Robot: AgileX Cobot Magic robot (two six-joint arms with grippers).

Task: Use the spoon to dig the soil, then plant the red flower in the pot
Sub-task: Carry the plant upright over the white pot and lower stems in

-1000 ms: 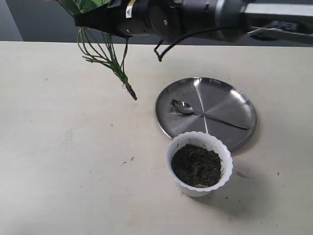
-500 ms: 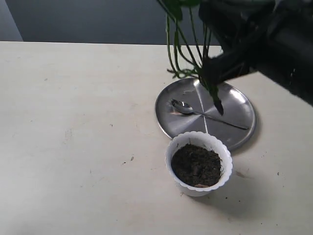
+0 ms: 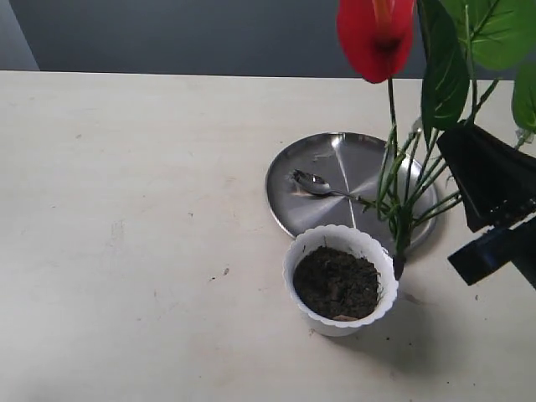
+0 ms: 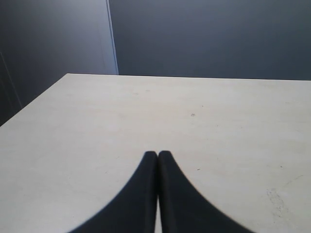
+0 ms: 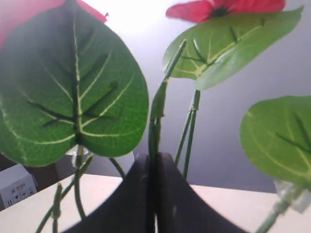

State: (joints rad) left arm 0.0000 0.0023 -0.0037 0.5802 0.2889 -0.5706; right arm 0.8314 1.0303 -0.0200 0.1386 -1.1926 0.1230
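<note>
The red flower [image 3: 375, 33] hangs upright over the right side of the table, with my right gripper [image 3: 456, 142] shut on one of its thin green stems [image 5: 154, 121]. Its bundled stem end [image 3: 399, 261] sits just beside the right rim of the white scalloped pot [image 3: 299, 255], which is filled with dark soil [image 3: 337, 282]. The spoon [image 3: 318, 183] lies on the steel plate behind the pot. In the right wrist view, green leaves [image 5: 73, 87] and a red bloom [image 5: 228, 7] fill the frame above my right gripper [image 5: 154, 158]. My left gripper [image 4: 158, 154] is shut on nothing, over bare table.
The round steel plate [image 3: 368, 163] lies right behind the pot. A few soil crumbs [image 3: 224, 271] dot the tabletop left of the pot. A dark wall [image 3: 167, 33] runs behind the table's far edge. A small white box [image 5: 14, 187] shows in the right wrist view.
My right arm has swung the flower from the upper left across to the right and turned it upright. Its stem end has come down beside the pot's right rim.
</note>
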